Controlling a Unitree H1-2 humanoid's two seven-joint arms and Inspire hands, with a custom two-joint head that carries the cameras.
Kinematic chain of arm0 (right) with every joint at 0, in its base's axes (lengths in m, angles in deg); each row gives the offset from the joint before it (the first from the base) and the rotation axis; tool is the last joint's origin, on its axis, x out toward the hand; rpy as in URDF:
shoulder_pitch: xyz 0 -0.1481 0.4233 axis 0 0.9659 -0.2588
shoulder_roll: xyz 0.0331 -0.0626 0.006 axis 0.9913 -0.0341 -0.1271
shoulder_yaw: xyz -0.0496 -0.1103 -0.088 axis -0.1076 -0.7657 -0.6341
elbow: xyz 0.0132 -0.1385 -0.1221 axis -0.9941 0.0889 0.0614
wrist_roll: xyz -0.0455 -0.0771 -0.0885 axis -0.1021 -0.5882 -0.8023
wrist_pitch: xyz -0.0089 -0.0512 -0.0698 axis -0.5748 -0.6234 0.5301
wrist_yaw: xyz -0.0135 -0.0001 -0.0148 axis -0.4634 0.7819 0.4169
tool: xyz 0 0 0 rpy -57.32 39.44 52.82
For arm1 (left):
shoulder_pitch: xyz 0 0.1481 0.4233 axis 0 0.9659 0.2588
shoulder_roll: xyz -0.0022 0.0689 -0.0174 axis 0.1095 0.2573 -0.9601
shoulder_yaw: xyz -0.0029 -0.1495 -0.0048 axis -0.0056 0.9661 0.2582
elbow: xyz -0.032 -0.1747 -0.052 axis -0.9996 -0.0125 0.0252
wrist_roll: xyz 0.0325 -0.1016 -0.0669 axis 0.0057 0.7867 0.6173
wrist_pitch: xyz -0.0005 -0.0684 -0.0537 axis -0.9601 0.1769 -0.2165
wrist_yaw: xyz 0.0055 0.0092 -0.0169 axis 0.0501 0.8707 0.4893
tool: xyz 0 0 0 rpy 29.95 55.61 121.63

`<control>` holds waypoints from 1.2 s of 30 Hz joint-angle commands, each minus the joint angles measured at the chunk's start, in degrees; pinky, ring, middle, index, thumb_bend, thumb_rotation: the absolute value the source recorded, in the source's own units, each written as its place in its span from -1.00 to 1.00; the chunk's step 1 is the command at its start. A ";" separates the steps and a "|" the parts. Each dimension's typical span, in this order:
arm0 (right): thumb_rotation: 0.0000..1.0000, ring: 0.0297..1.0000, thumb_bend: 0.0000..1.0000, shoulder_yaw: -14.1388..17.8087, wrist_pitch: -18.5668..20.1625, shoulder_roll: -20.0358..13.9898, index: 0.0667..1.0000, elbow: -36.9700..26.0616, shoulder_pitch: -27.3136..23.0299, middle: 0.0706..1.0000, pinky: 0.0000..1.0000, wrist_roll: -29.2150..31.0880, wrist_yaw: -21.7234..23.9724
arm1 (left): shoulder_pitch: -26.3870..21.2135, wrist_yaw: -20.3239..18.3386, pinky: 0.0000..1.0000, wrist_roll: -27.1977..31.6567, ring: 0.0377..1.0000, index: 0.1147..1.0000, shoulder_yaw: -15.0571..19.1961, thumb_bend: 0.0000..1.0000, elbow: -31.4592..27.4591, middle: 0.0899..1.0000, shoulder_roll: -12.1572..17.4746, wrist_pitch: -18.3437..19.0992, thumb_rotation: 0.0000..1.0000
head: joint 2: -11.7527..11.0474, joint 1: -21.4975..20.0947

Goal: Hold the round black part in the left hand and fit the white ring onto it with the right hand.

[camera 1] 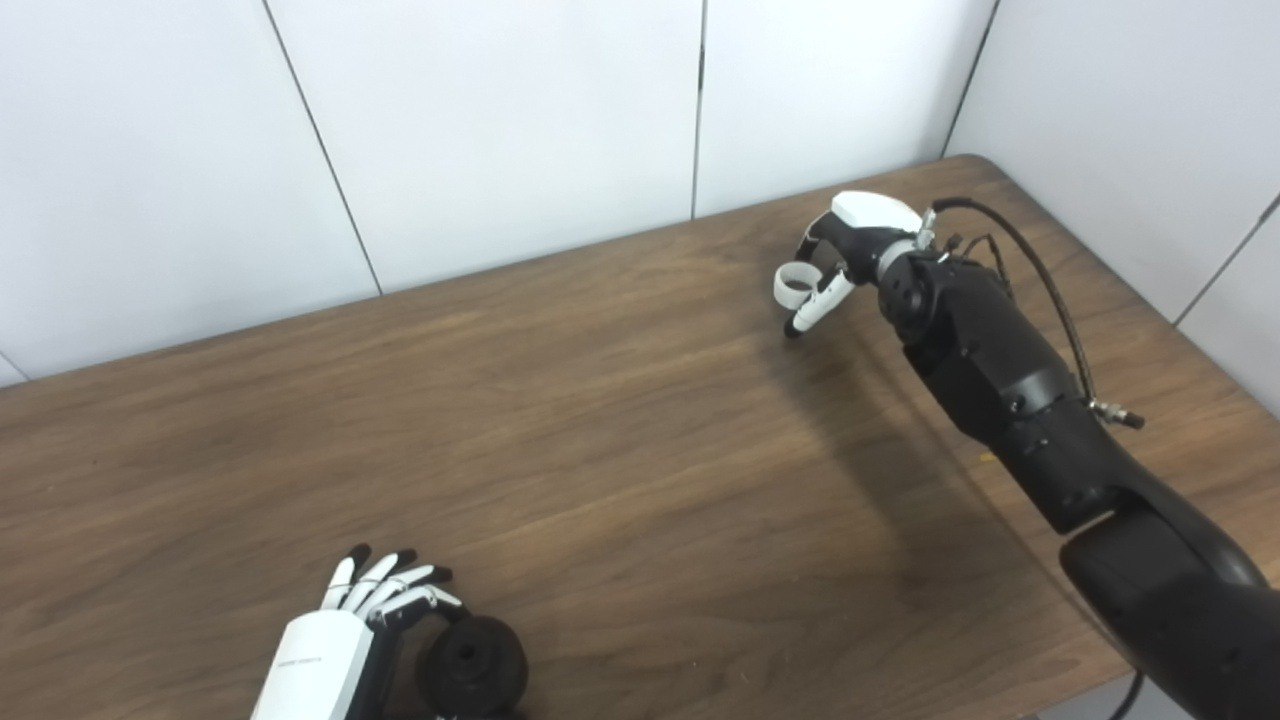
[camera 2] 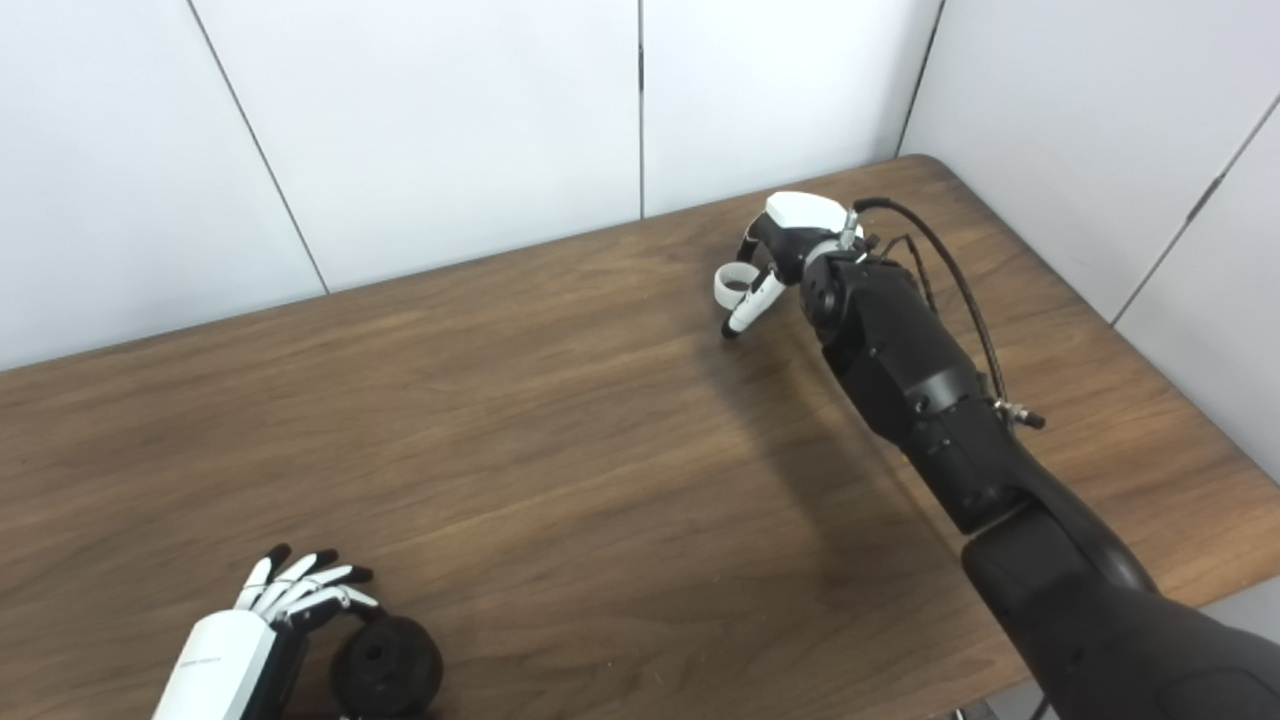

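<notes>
In the left eye view, the left hand (camera 1: 330, 645) sits low at the near edge of the wooden counter (camera 1: 600, 420), its fingers (camera 1: 395, 585) spread and curved around the round black part (camera 1: 472, 667), which lies on the counter just beside the palm; whether the fingers actually touch it I cannot tell; far off toward the back right corner, the right hand (camera 1: 850, 255) hangs over the counter at the end of its black arm (camera 1: 1000, 370), its fingers pinching the white ring (camera 1: 795, 285), which is lifted clear of the wood and held roughly upright. In the right eye view the same layout shows from slightly aside; the black part (camera 2: 386, 667) rests at the bottom left against the cupped left hand (camera 2: 235, 645); the white ring (camera 2: 733, 284) sits clamped in the right hand (camera 2: 790, 245), well apart from the black part; pale wall panels (camera 2: 450, 130) stand behind the counter.
</notes>
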 commanded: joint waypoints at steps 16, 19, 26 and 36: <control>-0.53 0.96 0.55 0.42 0.17 -1.76 0.18 -1.10 -2.46 0.72 0.97 0.27 -2.23 | -0.14 -0.41 1.00 -0.85 0.78 -0.16 0.05 0.04 -0.51 0.53 -0.10 0.40 -0.91 | -0.15 0.08; -0.67 0.94 0.18 0.83 0.18 -1.63 -0.03 -1.12 -2.19 0.67 0.92 1.31 -3.11 | -0.06 -0.32 1.00 -1.31 0.78 -0.16 -0.11 0.04 -0.52 0.53 -0.33 0.49 -0.91 | -0.13 0.97; -0.74 0.92 0.04 1.68 0.20 -1.29 -0.10 -1.44 -1.48 0.61 0.95 3.35 -4.95 | 0.16 0.01 1.00 -2.20 0.78 -0.16 -0.53 0.04 -0.48 0.53 -0.93 0.40 -0.90 | -0.10 1.40; -0.74 0.90 0.04 2.29 0.28 -0.92 -0.10 -1.80 -1.01 0.58 0.94 1.85 -3.12 | 0.08 0.27 1.00 -2.55 0.78 -0.16 -0.66 0.04 -0.69 0.53 -1.23 0.06 -0.90 | -0.04 1.83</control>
